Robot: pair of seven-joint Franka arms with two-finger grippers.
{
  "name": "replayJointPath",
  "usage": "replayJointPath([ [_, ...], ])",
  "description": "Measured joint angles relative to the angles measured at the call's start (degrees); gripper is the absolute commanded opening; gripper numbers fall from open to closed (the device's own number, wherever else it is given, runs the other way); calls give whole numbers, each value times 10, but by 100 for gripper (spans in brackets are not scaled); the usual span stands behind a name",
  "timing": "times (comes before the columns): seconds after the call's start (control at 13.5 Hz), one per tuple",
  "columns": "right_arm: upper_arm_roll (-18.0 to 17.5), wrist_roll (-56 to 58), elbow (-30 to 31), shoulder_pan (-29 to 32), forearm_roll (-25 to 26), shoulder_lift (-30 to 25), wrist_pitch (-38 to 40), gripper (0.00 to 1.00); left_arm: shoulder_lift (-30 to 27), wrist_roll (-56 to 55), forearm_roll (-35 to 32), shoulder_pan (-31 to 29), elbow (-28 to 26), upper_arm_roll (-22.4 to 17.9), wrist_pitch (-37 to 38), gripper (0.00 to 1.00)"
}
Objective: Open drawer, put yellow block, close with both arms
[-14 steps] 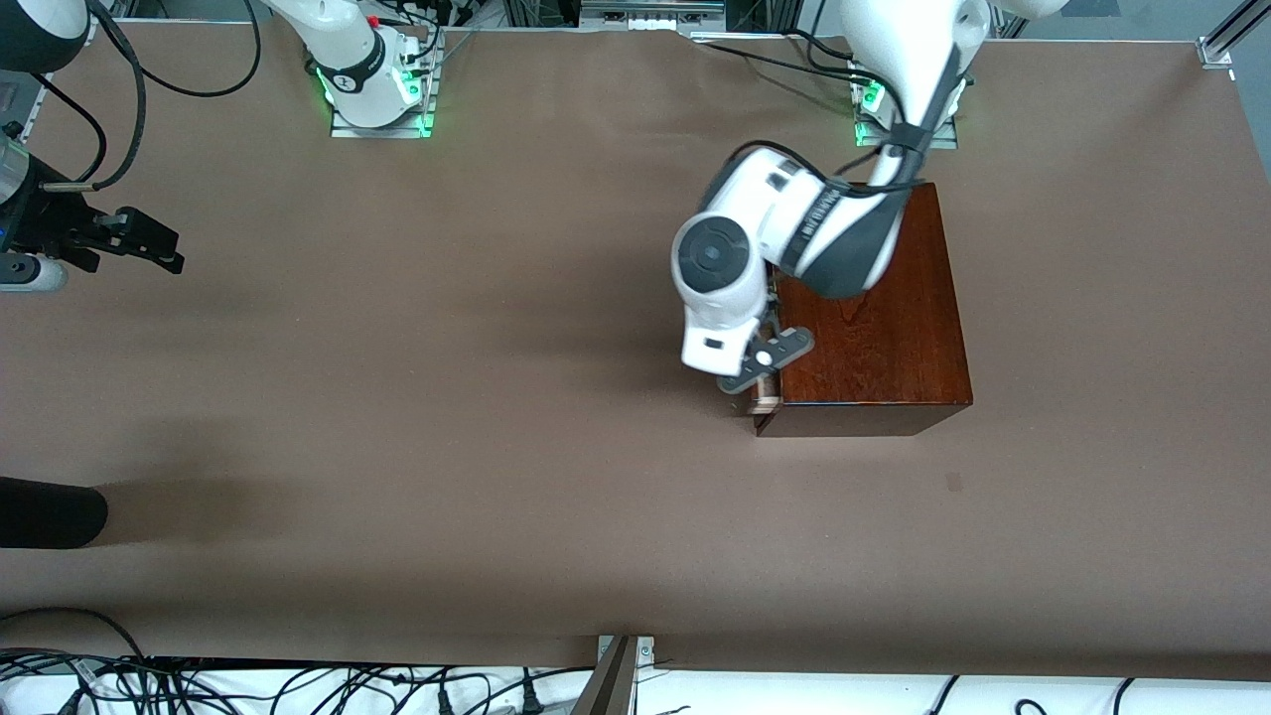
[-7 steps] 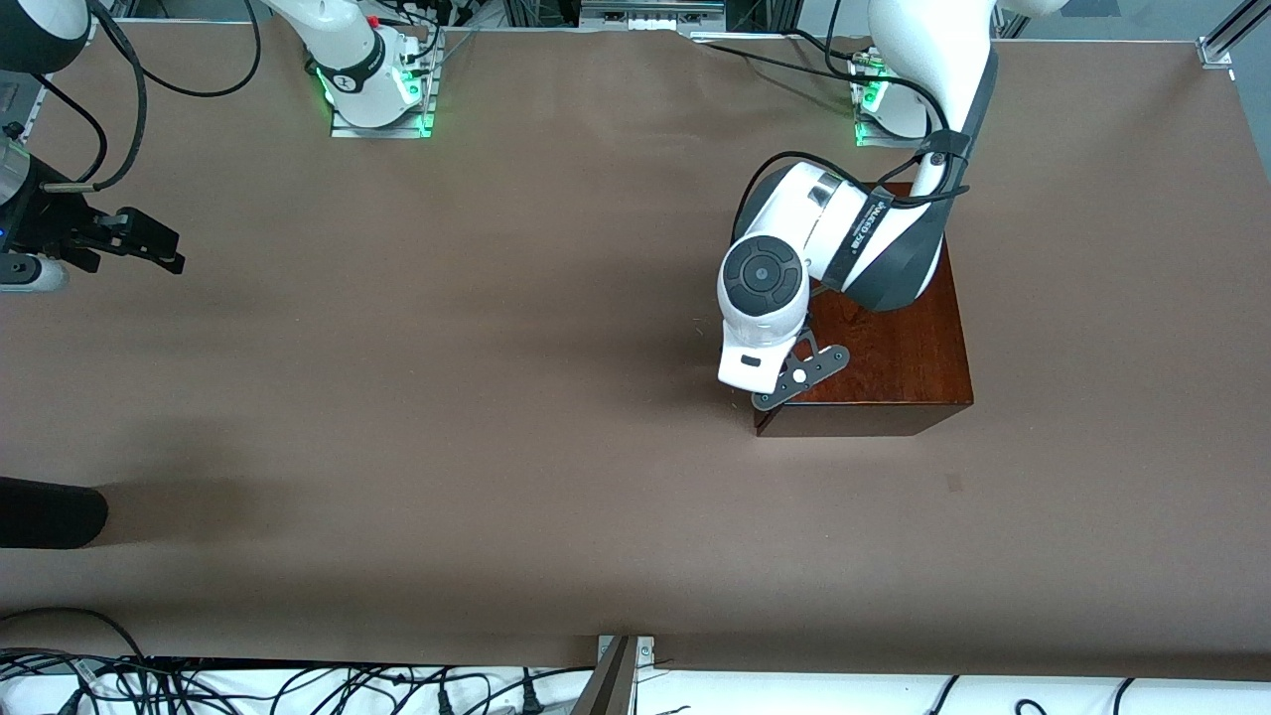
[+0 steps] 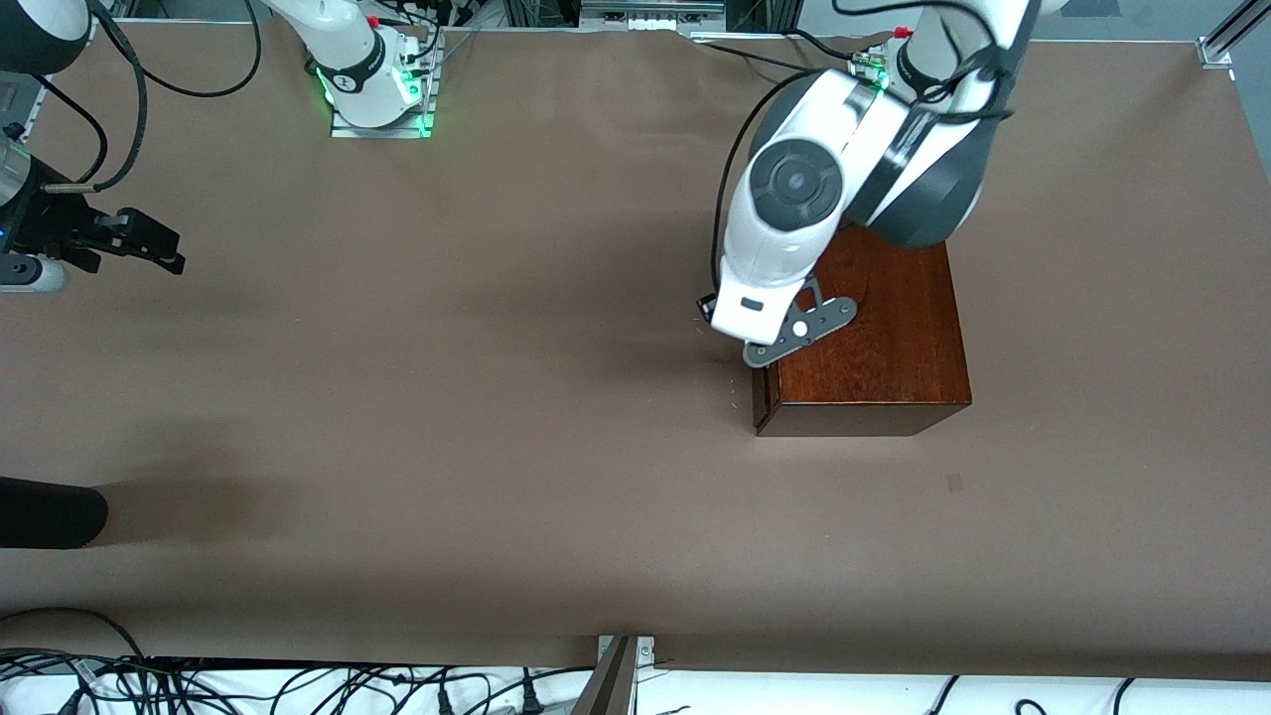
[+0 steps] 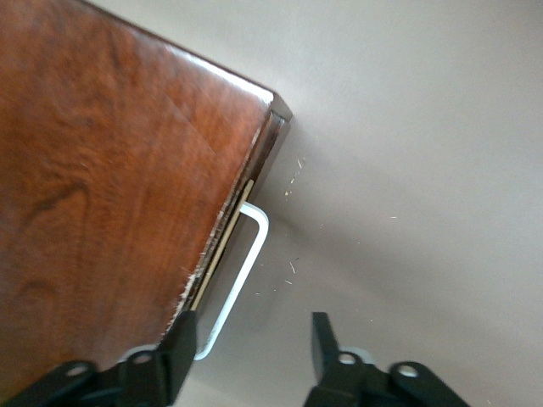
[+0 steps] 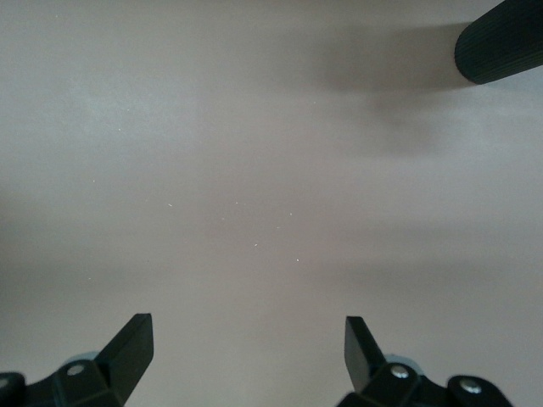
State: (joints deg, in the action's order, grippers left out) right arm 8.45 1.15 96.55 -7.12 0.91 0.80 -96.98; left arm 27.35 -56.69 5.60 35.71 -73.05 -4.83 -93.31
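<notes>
Robot lab, bolted arm bases (image 3: 377, 94), cable tangle (image 3: 298, 685)

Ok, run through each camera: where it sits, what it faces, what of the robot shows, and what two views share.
Front view: high across the table, facing both bases; both arms show, with the wooden box.
Left wrist view: on the left arm, over the box's white handle; the open left tool shows.
Right wrist view: over bare table; the open right tool shows.
Shared: front and left wrist views both show the box.

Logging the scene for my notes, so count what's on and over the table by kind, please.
Wooden boxes: 1
Drawer handles: 1
Black cylinders at the table edge: 1
Grippers: 2, left gripper, right gripper
Total: 5
</notes>
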Motion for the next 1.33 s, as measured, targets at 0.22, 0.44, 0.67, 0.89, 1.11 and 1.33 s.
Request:
replayJointPath([
  [0.22,0,-1,0,0,0,0,0,100,-28,96,0,-30,-1,-2,6,100],
  [0.44,1,-1,0,0,0,0,0,100,-52,213,0,-80,-1,-3,13,100],
  [0.67,1,-2,0,0,0,2,0,100,-72,304,0,-125,-1,-4,19,100],
  [0.89,3,-3,0,0,0,2,0,100,-85,384,0,-157,-1,-5,33,100],
  [1.11,11,-4,0,1,0,2,0,100,-94,453,0,-192,-6,-6,43,100],
  [1.33,18,-4,-1,1,-1,2,-3,100,-119,486,-2,-218,-47,-19,44,100],
])
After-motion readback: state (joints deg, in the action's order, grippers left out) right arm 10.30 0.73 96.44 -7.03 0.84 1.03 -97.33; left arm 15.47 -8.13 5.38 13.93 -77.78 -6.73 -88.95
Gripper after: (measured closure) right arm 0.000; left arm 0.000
